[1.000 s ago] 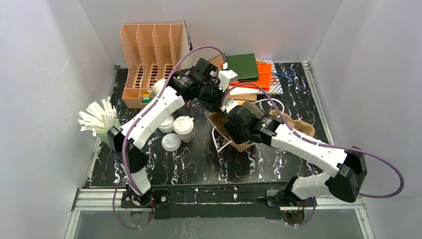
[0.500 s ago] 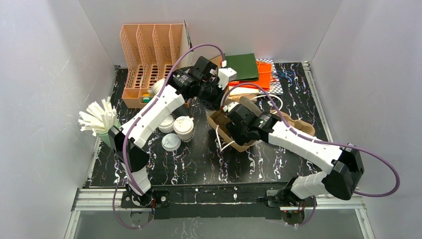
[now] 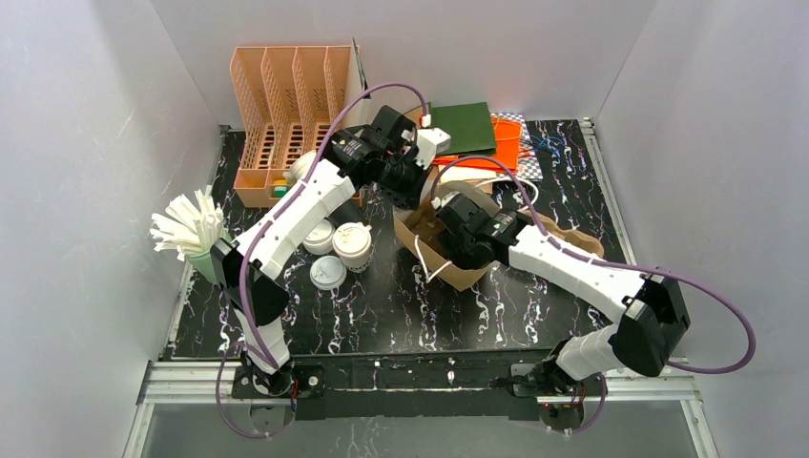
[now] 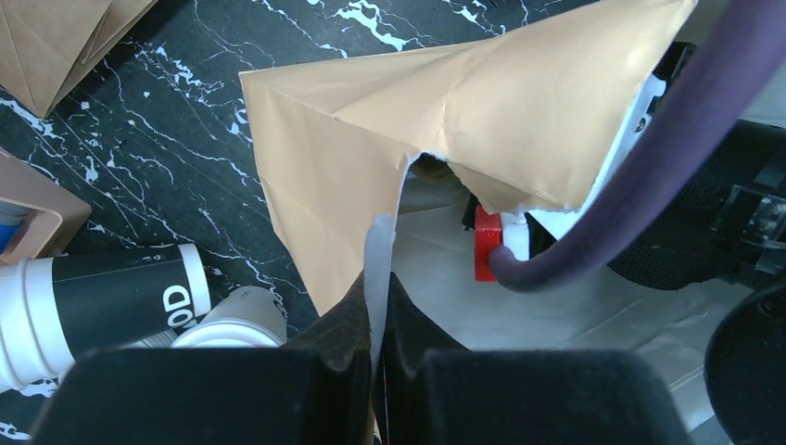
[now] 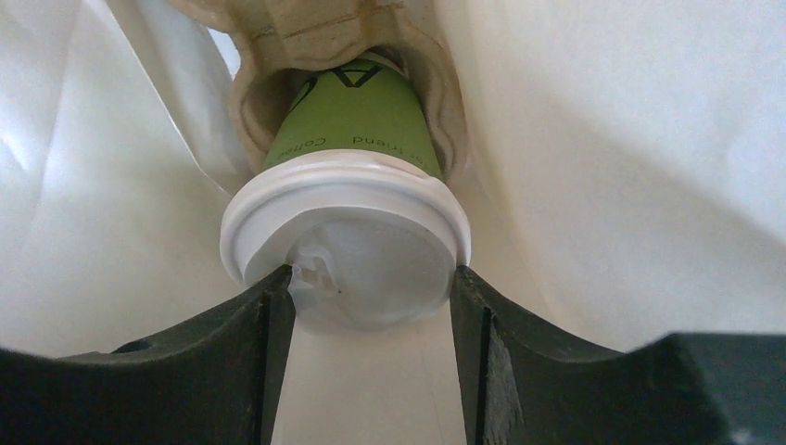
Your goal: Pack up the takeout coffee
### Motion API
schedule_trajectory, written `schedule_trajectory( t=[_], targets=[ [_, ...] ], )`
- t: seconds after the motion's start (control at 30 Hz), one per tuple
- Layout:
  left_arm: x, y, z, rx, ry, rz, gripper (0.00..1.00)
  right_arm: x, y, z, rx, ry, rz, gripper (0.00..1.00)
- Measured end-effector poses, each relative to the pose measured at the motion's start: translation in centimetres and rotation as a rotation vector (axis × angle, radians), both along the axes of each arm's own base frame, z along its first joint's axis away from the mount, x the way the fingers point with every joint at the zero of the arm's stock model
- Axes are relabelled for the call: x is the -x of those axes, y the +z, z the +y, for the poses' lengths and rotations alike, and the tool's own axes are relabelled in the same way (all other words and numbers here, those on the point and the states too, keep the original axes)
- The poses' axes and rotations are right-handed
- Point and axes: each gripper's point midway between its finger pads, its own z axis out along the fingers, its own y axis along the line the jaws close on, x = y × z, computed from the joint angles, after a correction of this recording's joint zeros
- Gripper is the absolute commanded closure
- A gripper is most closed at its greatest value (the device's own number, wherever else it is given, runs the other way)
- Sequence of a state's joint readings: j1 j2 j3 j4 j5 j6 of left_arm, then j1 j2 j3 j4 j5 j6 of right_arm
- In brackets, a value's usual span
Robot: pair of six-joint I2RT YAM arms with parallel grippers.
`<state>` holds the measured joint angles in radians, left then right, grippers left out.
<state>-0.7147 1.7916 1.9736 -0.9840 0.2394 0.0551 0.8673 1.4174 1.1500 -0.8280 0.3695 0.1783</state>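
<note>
While the one green-walled takeout coffee (image 5: 350, 120) sits in a pulp carrier (image 5: 306, 28) inside the single brown paper bag (image 4: 519, 93), the right fingers (image 5: 500, 343) clamp its white cap from both sides. The left fingers (image 4: 338, 338) are pressed together on the bag's torn rim. Three white lids (image 3: 327, 274) show on the desk (image 3: 382, 305) just left of the bag.

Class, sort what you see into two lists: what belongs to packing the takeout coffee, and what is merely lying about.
Job: green paper cup with white lid, in right end effector; brown paper bag, pinched by left end effector; spare white-lidded paper cups.
Lying about: peach slotted organiser; white straws; dark green folder.
</note>
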Motion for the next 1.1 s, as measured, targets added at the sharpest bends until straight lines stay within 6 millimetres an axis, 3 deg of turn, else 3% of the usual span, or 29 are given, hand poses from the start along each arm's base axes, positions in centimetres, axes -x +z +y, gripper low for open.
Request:
schedule_trajectory(
  t=[0.2, 0.33, 0.5, 0.6, 0.67, 0.87, 1.1],
  targets=[
    [-0.1, -0.1, 0.1, -0.003, 0.008, 0.002, 1.0, -0.8, -0.4, 0.0, 0.022, -0.001, -0.007, 0.98],
    [-0.2, -0.2, 0.6, -0.016, 0.021, 0.003, 1.0, -1.1, 0.0, 0.4, 0.024, 0.004, -0.005, 0.92],
    [-0.5, -0.4, 0.9, -0.024, 0.042, 0.004, 1.0, -0.9, 0.8, 1.1, 0.018, 0.012, 0.034, 0.48],
    [-0.5, -0.4, 0.9, -0.026, 0.053, 0.007, 1.0, -0.5, 1.8, 1.5, -0.008, 0.012, 0.057, 0.17],
    [-0.6, -0.5, 1.0, -0.029, 0.061, 0.009, 1.0, -0.3, 2.6, 1.7, -0.024, 0.01, 0.066, 0.03],
    [-1.5, -0.8, 0.3, -0.036, 0.071, 0.021, 1.0, 0.0, 6.0, 1.5, -0.048, -0.019, 0.075, 0.02],
    [-2.7, 1.6, -0.9, 0.016, 0.072, -0.036, 1.0, 0.3, 9.3, 0.6, -0.047, -0.033, 0.082, 0.02]
  ],
)
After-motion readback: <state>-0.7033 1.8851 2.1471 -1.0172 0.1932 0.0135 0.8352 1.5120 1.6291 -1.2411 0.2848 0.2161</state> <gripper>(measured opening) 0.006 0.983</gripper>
